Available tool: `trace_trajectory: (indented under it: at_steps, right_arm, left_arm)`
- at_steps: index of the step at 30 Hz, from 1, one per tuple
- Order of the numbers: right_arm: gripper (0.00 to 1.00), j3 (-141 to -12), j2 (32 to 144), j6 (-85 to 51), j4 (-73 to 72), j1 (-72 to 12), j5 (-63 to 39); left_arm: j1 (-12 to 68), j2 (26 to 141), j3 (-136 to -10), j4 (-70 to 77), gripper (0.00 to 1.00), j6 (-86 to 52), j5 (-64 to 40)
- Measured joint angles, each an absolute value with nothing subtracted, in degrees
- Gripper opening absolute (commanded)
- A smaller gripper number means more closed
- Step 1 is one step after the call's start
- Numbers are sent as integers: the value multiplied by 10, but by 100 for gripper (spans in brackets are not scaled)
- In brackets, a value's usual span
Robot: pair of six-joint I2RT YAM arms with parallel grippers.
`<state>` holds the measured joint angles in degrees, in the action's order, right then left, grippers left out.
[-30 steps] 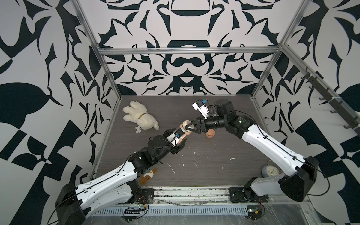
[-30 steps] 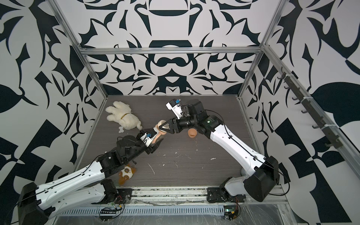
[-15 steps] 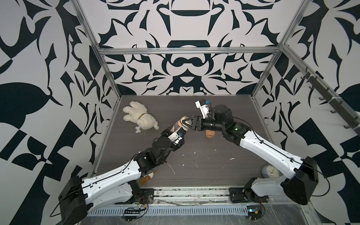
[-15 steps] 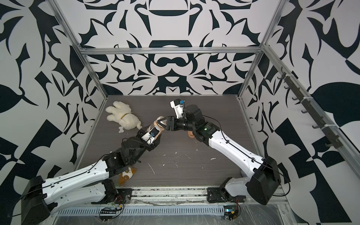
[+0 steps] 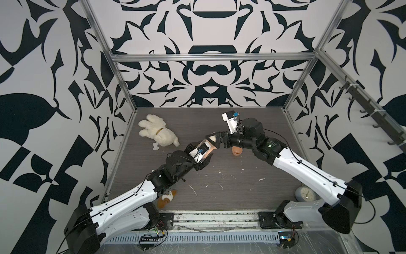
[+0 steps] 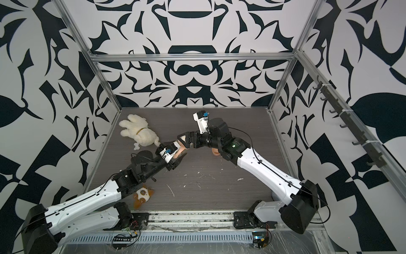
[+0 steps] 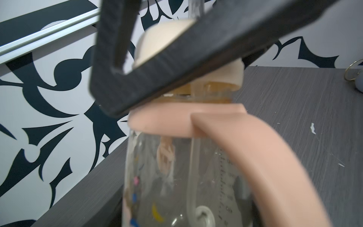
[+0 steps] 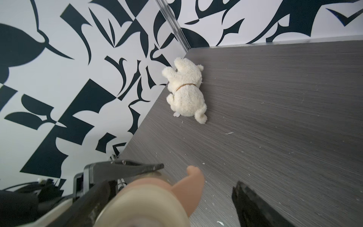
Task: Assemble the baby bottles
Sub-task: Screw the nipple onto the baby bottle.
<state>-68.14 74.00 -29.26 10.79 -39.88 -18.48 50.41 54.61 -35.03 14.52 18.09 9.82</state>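
The baby bottle (image 5: 210,148) (image 6: 181,149) hangs tilted above the table's middle, and my left gripper (image 5: 205,154) (image 6: 178,154) is shut on its clear body (image 7: 176,176). On its neck sit the peach two-handle ring (image 7: 196,121) (image 8: 193,184) and the cream collar (image 7: 157,43) (image 8: 145,206), and the straw (image 7: 191,167) runs down inside. My right gripper (image 5: 214,139) (image 6: 185,139) (image 8: 167,212) is open around the collar, with one finger (image 8: 253,208) clearly apart from it. The peach dome cap (image 5: 237,150) (image 6: 216,152) lies on the table under my right wrist.
A cream plush dog (image 5: 158,133) (image 6: 140,134) (image 8: 186,92) lies at the back left. A brown-and-white plush (image 5: 167,196) (image 6: 142,195) sits under my left arm near the front. A pale round clock (image 5: 305,194) stands at the front right. White scraps (image 5: 219,176) dot the table.
My right gripper's jaws have spread apart around the collar. Both arms stay together above the table's middle, and the left gripper keeps its hold on the bottle.
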Motion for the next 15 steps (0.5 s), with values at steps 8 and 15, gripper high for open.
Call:
trace_trajectory:
  at_steps: [8, 15]
  right_arm:
    - [99, -682, 665, -204, 170, -395, -172]
    - [98, -644, 573, -89, 177, -384, -274]
  left_arm:
    - [420, 553, -350, 171, 10, 113, -1]
    - [340, 548, -339, 201, 13, 54, -163]
